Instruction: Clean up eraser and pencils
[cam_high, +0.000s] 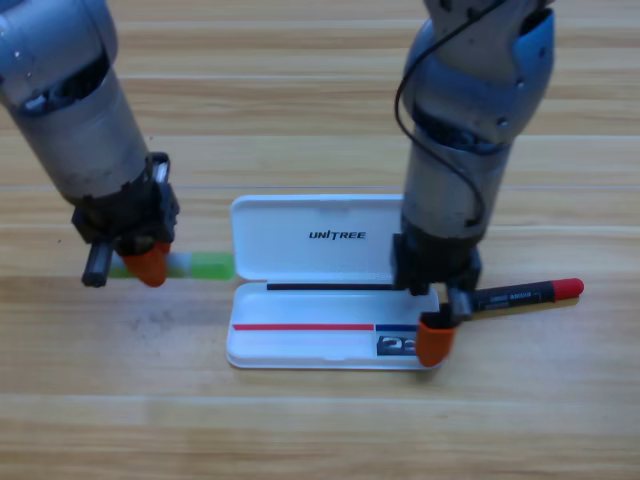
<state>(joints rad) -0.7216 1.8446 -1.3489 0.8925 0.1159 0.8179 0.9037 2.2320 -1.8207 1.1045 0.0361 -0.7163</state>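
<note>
We see the left gripper (148, 262) gripping the green-ended pencil (200, 265) left of the white case (300, 240); the eraser (398, 346) lies inside it. We cannot tell the state of the right gripper (436, 338).

— What do you have on the wooden table (320, 440)?

— You have the white case (330, 290) lying open at the middle, lid flat on the far side. Just right of it, your red pencil (525, 294) lies on the boards, red tip pointing right.

— And to your left?

— The green-ended pencil (200, 265), beside the lid's left edge; it does not touch the wood.
</note>
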